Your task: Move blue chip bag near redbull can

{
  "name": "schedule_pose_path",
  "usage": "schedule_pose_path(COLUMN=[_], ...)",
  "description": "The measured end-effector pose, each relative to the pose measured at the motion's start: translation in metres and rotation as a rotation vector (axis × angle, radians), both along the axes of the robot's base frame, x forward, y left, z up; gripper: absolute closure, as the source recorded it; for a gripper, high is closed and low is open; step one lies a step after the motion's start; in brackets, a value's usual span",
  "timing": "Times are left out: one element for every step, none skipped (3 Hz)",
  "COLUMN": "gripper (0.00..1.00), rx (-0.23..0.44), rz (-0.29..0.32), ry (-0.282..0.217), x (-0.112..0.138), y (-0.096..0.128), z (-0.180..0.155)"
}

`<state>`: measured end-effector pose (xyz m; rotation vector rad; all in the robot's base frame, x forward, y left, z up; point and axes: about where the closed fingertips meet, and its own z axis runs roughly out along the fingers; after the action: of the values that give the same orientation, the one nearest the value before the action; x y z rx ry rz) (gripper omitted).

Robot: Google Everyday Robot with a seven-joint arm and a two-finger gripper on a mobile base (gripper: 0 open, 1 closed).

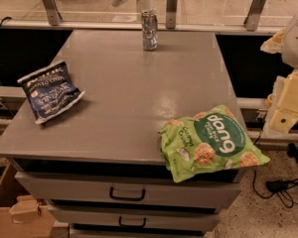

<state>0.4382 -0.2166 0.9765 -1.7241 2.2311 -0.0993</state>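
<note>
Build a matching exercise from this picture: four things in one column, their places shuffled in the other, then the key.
Things
1. blue chip bag
2. redbull can
3. green dang bag
4. gripper

Places
A. near right corner of the cabinet top, hanging over its front edge
B. off the cabinet, beyond its right side
C. lying flat at the left edge of the top
D. upright at the middle of the far edge

Pairs: 1-C, 2-D, 3-A, 4-B
</note>
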Motion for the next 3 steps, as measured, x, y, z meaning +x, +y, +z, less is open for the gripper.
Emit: schedule_pose_path(gripper=[0.0, 0.0, 0.0], rx=[0.0, 0.024, 0.112], rz=[0.0, 0.014, 0.091], ry=[0.0, -0.005, 0.001], x=[0.0, 0.003, 0.027], y=[0.0, 0.012, 0.085], z=[0.0, 0.002, -0.006])
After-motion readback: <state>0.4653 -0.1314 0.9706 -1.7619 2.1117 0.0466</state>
